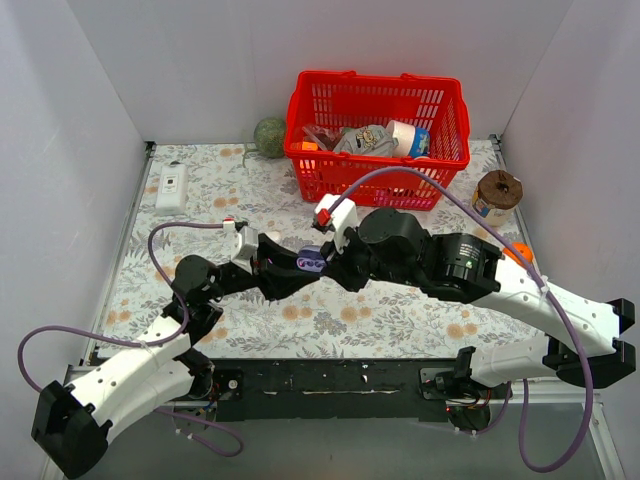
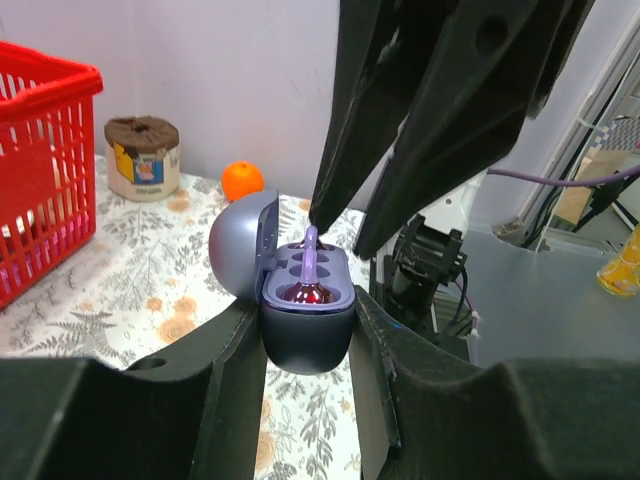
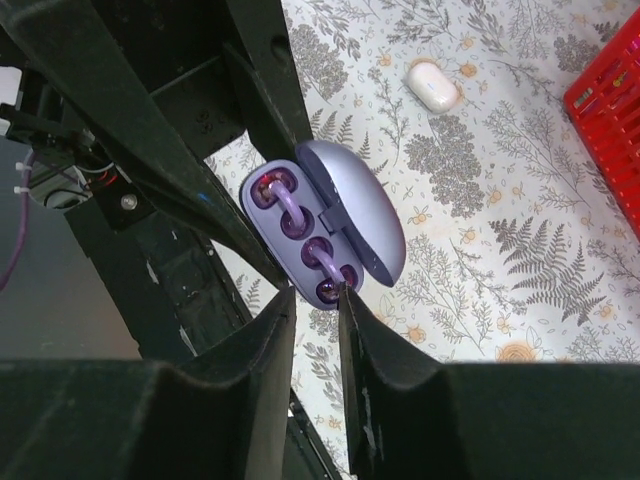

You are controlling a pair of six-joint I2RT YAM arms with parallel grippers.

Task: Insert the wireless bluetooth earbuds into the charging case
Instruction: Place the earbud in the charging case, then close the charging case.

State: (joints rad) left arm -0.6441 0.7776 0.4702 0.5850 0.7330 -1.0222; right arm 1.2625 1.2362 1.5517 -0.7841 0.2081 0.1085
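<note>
The lavender charging case (image 1: 311, 263) is open, lid (image 2: 240, 245) swung back, and gripped by its base between my left gripper's (image 2: 308, 335) fingers above the table. Both purplish earbuds lie in the case: one (image 3: 283, 205) at the far end, one (image 3: 330, 272) at the end nearest my right gripper (image 3: 315, 297). In the left wrist view one bud's stem (image 2: 311, 252) stands up from its socket, touching a right fingertip (image 2: 316, 215). My right gripper (image 1: 330, 256) hovers right over the case, jaws a narrow gap apart with nothing between them.
A red basket (image 1: 378, 135) of items stands at the back. A green ball (image 1: 269, 136), a white box (image 1: 172, 187), a brown-topped tub (image 1: 497, 195) and an orange (image 2: 242, 180) sit around. A white oval case (image 3: 433, 85) lies on the floral cloth.
</note>
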